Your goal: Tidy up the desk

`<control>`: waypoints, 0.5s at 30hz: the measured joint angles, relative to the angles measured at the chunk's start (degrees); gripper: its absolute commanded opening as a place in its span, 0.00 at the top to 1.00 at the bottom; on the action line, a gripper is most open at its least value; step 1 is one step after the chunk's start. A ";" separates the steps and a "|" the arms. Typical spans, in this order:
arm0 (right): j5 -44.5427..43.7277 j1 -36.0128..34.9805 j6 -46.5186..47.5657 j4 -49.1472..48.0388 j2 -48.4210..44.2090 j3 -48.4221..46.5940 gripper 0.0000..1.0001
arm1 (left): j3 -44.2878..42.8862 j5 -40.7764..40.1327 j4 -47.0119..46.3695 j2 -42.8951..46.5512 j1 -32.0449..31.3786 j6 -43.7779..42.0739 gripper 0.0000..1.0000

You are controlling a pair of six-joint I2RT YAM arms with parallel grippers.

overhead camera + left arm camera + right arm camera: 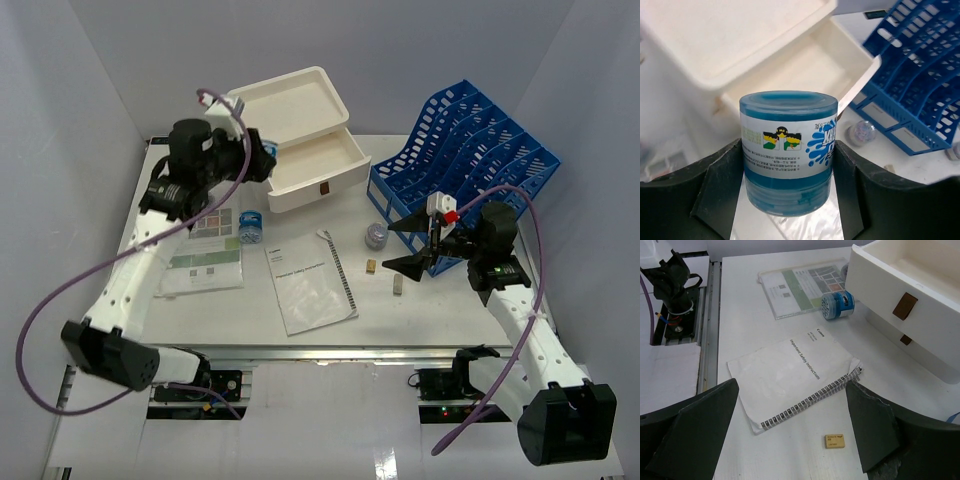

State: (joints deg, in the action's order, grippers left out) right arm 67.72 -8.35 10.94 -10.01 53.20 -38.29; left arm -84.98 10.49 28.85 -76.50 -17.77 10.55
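- Blue jar [787,150] fills the left wrist view, upright and pinched at its sides between the left gripper's [262,153] fingers [715,190]. The jaws stand fairly wide, but only because the jar is wide.
- Jar is held clear of the surface, just short of the white drawer box [297,195], which has one drawer [322,155] pulled out. My reading is that the jar is carried upright so it can go down into that open drawer.
- Right gripper [388,247] has its jaws spread wide with nothing between them. It hovers well above the desk [420,312], just in front of the blue file rack [480,150].
- Small tan block [835,441] lies below and between the right fingers in the wrist view. It is probably the next thing to be picked up, though that is a guess.
- Desk runs under everything in the top view, with both arm bases at its near edge.
- Loose on it are a spiral manual [310,285] in the middle, a laminated sheet [205,262] at the left, and a second jar [250,228] on its side just beside that sheet.
- Small glittery round thing [376,234] sits near the rack; I cannot tell what it is.
- Most items are unsorted, so the tidying looks well short of done.
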 measured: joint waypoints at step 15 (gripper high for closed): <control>0.76 0.65 -1.11 -1.92 -0.58 2.09 0.05 | -31.52 3.89 -3.31 -40.82 -13.51 -21.89 0.54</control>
State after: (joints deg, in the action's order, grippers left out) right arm 68.49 -7.70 9.83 -11.94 52.62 -36.20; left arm -116.50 14.38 25.54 -117.32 -31.29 -11.35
